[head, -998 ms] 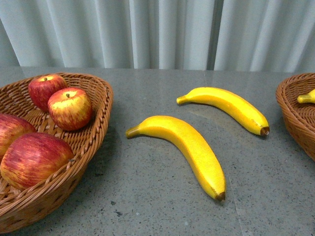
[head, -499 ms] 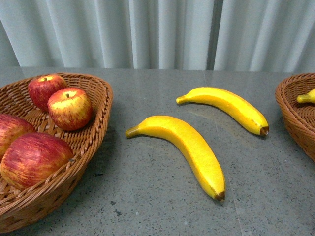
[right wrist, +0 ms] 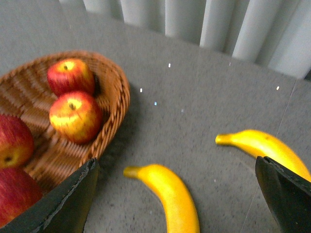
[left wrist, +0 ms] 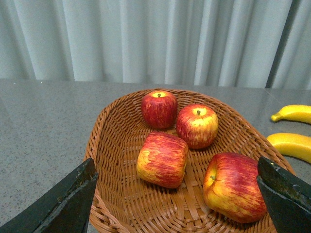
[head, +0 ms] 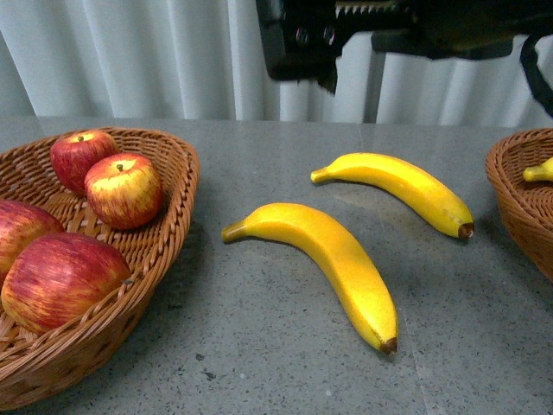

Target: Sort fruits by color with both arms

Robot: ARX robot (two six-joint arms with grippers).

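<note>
At the far left a wicker basket (head: 177, 186) sits on the grey speckled table (head: 259, 346) and holds all four apples. A small red one (head: 80, 156) lies at the back, touching a yellow-streaked one (head: 123, 188). A third (head: 22, 229) is cut off by the picture's edge, and the largest (head: 60, 281) is nearest the camera. The left gripper (left wrist: 176, 170) is not in the front view. From its own wrist camera its two dark fingers (left wrist: 68, 199) show only at the lower corners, spread wide with nothing between them, above this basket. On the bare table in the middle lie two bananas, apart from each other and well clear of both baskets. The nearer banana (head: 333, 259) curves toward the camera, and the farther banana (head: 402, 188) lies behind it and to the right. Above them the right arm (head: 389, 26) crosses the top of the front view before the pale curtain (head: 130, 60). It hides part of the folds, and the frame cuts off its upper part. The right gripper (right wrist: 176, 165) is likewise spread wide and empty, its fingers (right wrist: 73, 199) showing at the corners of a slightly blurred wrist view over the bananas and the apple basket. At the far right a second wicker basket (head: 518, 207) is only partly in frame. A yellow banana tip (head: 540, 171) shows inside it, the rest out of view.
</note>
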